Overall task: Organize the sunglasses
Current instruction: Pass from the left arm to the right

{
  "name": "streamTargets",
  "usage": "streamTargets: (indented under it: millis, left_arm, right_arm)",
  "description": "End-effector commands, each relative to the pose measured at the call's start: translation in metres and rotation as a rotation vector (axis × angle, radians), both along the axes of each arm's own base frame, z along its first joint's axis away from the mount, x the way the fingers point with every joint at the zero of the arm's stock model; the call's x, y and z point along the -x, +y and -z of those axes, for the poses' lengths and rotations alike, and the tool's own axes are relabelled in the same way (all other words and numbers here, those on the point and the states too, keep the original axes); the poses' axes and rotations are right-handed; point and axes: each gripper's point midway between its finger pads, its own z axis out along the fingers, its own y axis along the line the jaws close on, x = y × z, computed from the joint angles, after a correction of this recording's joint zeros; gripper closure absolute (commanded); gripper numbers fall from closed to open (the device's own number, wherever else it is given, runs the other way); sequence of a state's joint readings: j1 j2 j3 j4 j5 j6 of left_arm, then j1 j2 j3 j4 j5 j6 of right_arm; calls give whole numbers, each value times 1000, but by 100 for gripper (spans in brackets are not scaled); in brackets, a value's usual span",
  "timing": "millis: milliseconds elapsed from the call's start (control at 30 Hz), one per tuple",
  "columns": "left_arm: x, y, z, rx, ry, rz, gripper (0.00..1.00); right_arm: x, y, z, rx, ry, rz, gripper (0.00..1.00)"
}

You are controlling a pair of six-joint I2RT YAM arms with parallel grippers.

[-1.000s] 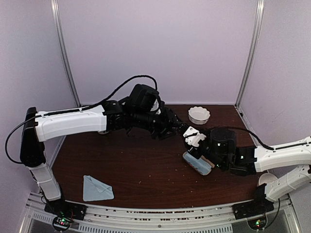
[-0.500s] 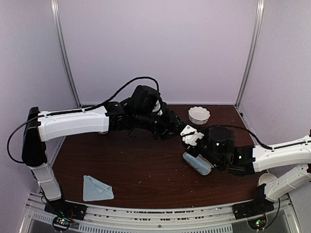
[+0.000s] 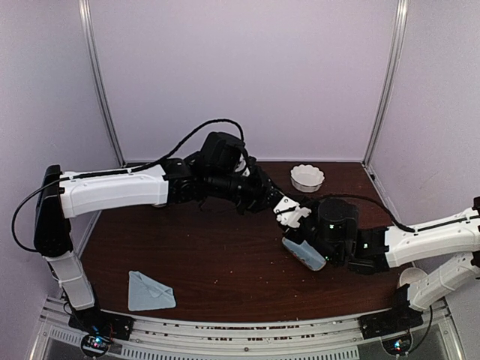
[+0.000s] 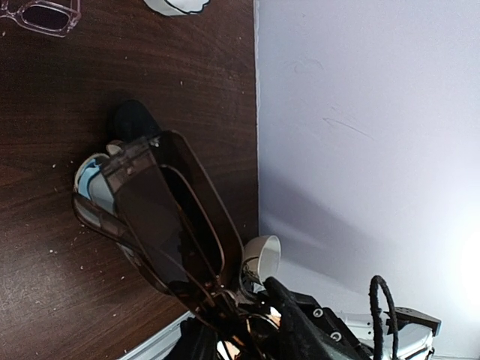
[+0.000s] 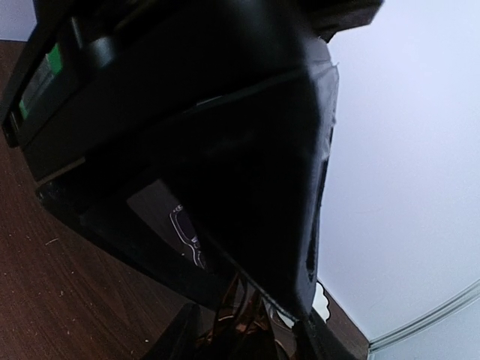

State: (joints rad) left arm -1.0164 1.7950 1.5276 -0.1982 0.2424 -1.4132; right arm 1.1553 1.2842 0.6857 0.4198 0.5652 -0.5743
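The dark sunglasses (image 4: 161,217), folded, with brown-tinted lenses, stick out of my left gripper (image 4: 240,319), which is closing on them. They hang high above the table, where the open case (image 4: 88,184) with its pale blue lining lies. In the top view my left gripper (image 3: 276,199) meets my right gripper (image 3: 302,231) at table centre-right. The right one is shut on the dark sunglasses too. My left gripper fills the right wrist view. The pink-framed sunglasses (image 4: 45,13) lie on the table beyond, near the bowl.
A white scalloped bowl (image 3: 307,178) stands at the back right. A folded pale blue cloth (image 3: 150,292) lies at the front left. A white cup (image 3: 413,277) sits by the right arm's base. The booth's walls close in the back and sides.
My left gripper has narrowed on the dark sunglasses and edged toward the case. My right gripper has shifted a little left, bringing the dark sunglasses with it.
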Motion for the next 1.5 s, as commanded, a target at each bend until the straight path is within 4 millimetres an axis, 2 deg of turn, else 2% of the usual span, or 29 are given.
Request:
streamTargets:
  millis: [0, 100, 367, 567, 733, 800, 1133, 1300, 1433, 1467]
  left_arm:
    - [2, -11, -4, 63, 8, 35, 69]
    - [3, -12, -5, 70, 9, 43, 70]
    - [5, -14, -7, 82, 3, 60, 94]
    - [6, -14, -9, 87, -2, 68, 100]
    - [6, -13, -8, 87, -9, 63, 100]
    - [5, -12, -9, 84, -20, 57, 100]
    - [0, -5, -10, 62, -58, 29, 100]
    - [-1, -2, -6, 47, -63, 17, 100]
    - [-1, 1, 0, 31, -57, 8, 100]
    - [-1, 1, 2, 27, -56, 5, 100]
  right_arm:
    - [0, 4, -19, -39, -48, 8, 72]
    - [1, 4, -19, -39, -54, 9, 72]
    - [1, 3, -21, -38, -65, 20, 72]
    - [1, 1, -19, -40, -65, 34, 66]
    - [2, -2, -19, -71, -56, 48, 46]
    - [2, -4, -18, -83, -47, 57, 41]
    - [4, -17, -10, -129, 16, 90, 28]
    - [5, -31, -2, -155, 60, 138, 17]
    - [8, -46, 1, -189, 89, 172, 14]
    - [9, -49, 2, -198, 94, 175, 9]
